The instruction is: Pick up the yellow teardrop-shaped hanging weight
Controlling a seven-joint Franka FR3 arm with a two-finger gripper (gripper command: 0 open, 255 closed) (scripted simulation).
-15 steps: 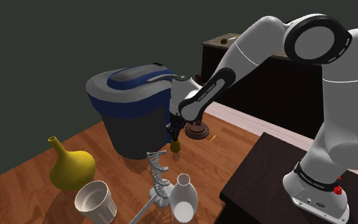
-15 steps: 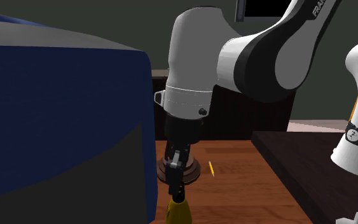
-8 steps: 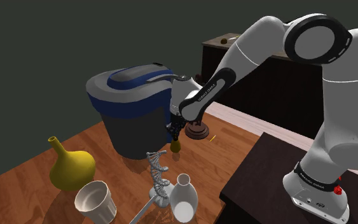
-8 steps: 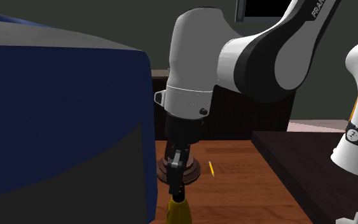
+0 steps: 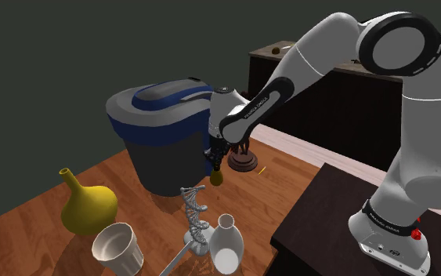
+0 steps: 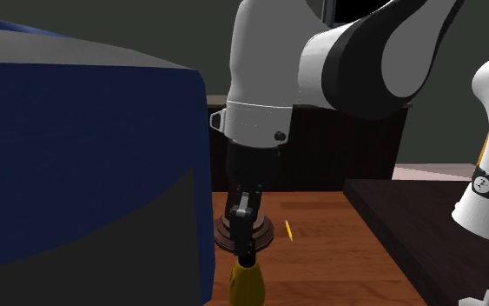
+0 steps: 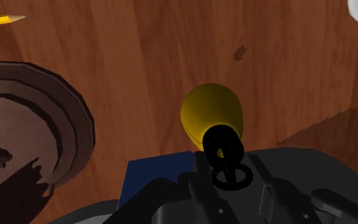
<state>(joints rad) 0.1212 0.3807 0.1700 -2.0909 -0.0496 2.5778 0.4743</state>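
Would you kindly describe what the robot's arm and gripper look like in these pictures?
The arm has smooth, rounded white links with dark joints, one a black ring at the shoulder. A black band near the wrist carries small white lettering. The two-finger gripper is all black.

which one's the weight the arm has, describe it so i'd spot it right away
Find the big blue and grey appliance; the black gripper points down beside it. The weight is the small yellow drop held under that gripper, near a brown round stand. Unlike the large yellow long-necked vase, it is tiny and has a black ring on top.
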